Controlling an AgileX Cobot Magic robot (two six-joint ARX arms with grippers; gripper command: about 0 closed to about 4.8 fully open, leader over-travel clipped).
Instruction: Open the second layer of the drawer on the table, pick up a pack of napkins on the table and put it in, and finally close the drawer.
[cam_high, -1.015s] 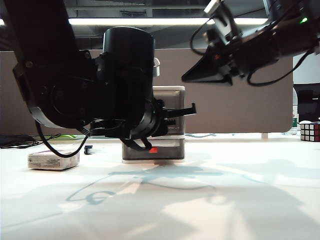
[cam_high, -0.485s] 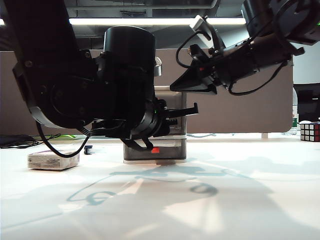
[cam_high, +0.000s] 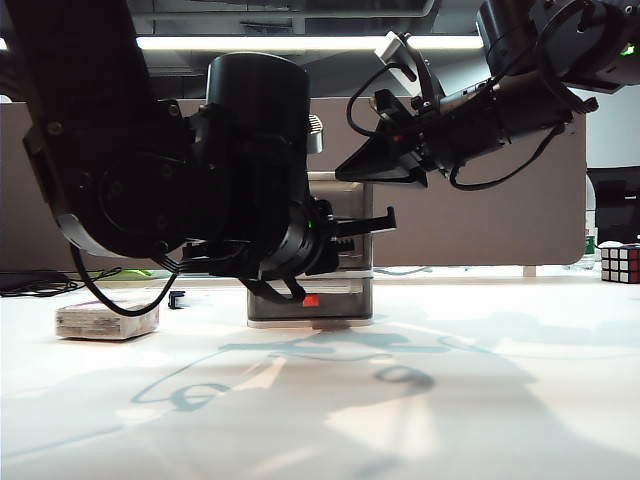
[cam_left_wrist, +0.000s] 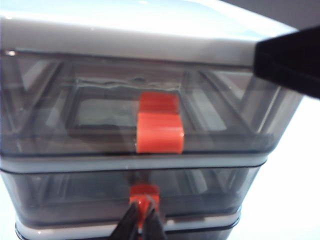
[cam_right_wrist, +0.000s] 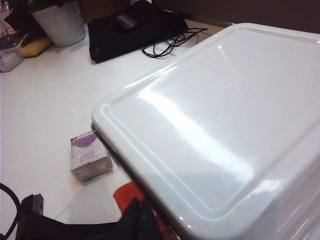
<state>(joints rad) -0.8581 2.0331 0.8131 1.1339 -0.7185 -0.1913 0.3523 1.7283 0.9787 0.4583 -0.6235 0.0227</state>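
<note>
Right tool (cam_high: 350, 172) has dropped from high right to hover above the drawer (cam_high: 340, 215); it is shut. Left tool (cam_left_wrist: 141, 220), fingers pressed shut, is pinching the second layer's (cam_left_wrist: 125, 192) red tab. Light plastic; pull by the tab. Soft napkins (cam_high: 107, 320) are lying left of the drawer on the worktop (cam_high: 480, 400).

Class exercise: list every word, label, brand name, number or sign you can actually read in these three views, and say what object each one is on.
None can be read.
The pack of napkins has a purple design on top; any print is too small and blurred.
The drawer shows only plain red-orange tabs, no lettering.
The left end effector and right end effector bear no legible marking.
</note>
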